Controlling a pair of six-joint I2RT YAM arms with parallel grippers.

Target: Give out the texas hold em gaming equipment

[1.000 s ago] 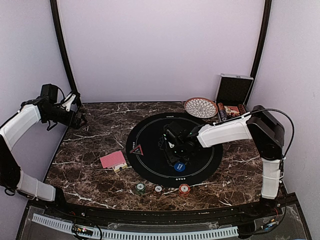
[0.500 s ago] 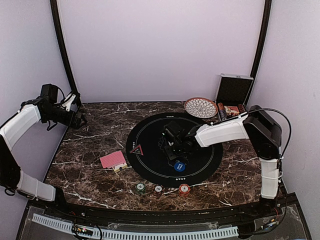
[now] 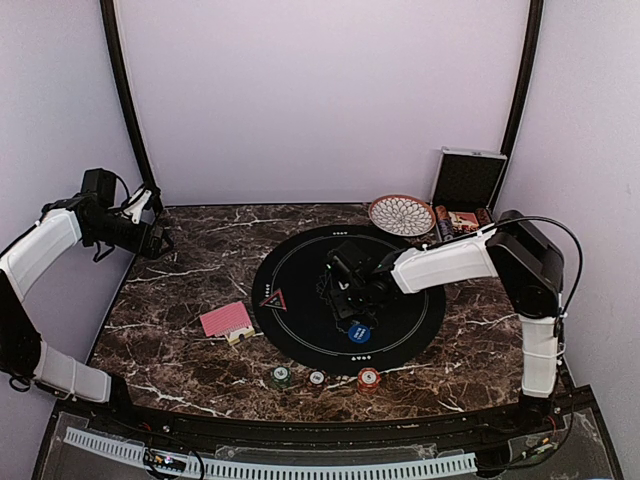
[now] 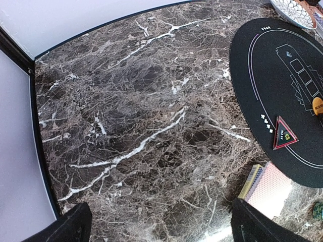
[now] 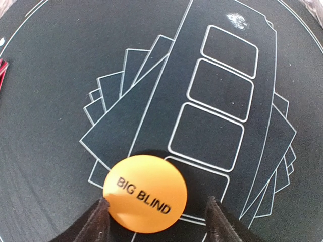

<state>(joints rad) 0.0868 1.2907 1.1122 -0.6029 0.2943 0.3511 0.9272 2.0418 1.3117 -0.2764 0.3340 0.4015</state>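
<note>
An orange disc marked BIG BLIND lies on the black round mat. It sits between the fingers of my right gripper, touching the left finger, with a gap to the right one; the jaws stand open. A blue disc lies on the mat just in front of that gripper. Pink-backed cards rest left of the mat. Green, white and red chips line the front. My left gripper hangs open over the far left marble, holding nothing.
A patterned bowl and an open silver case stand at the back right. A red triangle marker sits on the mat's left edge. The left wrist view shows bare marble, with the cards at lower right.
My right gripper has shifted slightly back over the mat, and its jaws narrowed a little and widened again. The left arm has not moved.
</note>
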